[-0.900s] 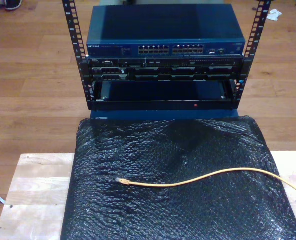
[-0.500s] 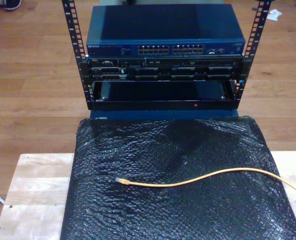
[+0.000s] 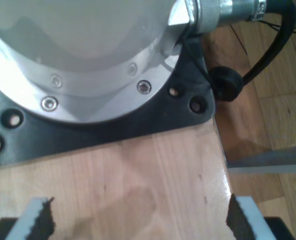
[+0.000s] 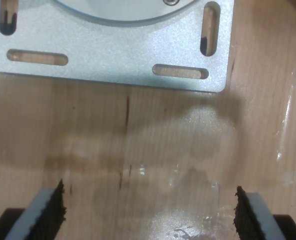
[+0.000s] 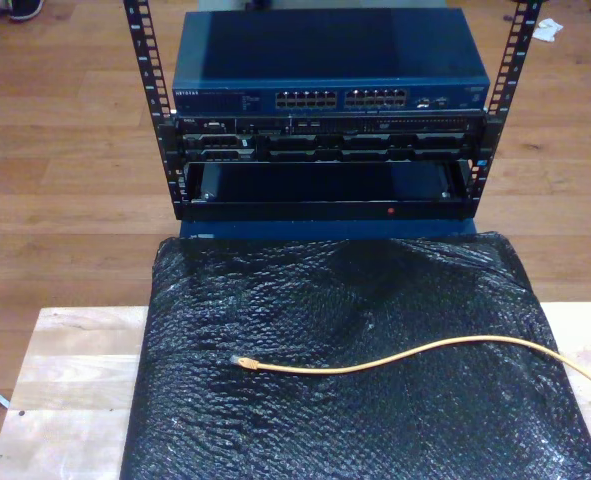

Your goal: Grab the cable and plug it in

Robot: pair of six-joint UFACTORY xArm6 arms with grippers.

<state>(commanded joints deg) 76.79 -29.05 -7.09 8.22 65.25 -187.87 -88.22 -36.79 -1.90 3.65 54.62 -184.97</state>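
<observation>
Cable [image 5: 415, 352]: far end cut off by exterior view's edge at 3 o'clock; plug [image 5: 241, 361] too small to tell detail.

Black sheet [image 5: 325, 300]: cut off at 6 o'clock edge of exterior view.

Switch [image 5: 330, 99]: port labels too small to read.

My first gripper [image 3: 137, 220] and my second gripper [image 4: 150, 212]: only pad tips visible, bodies cut off by frame edge.

A light wooden table [image 5: 75, 380] carries black bubble wrap [image 5: 355, 330], the orange cable [image 5: 395, 356] lying across it.
</observation>
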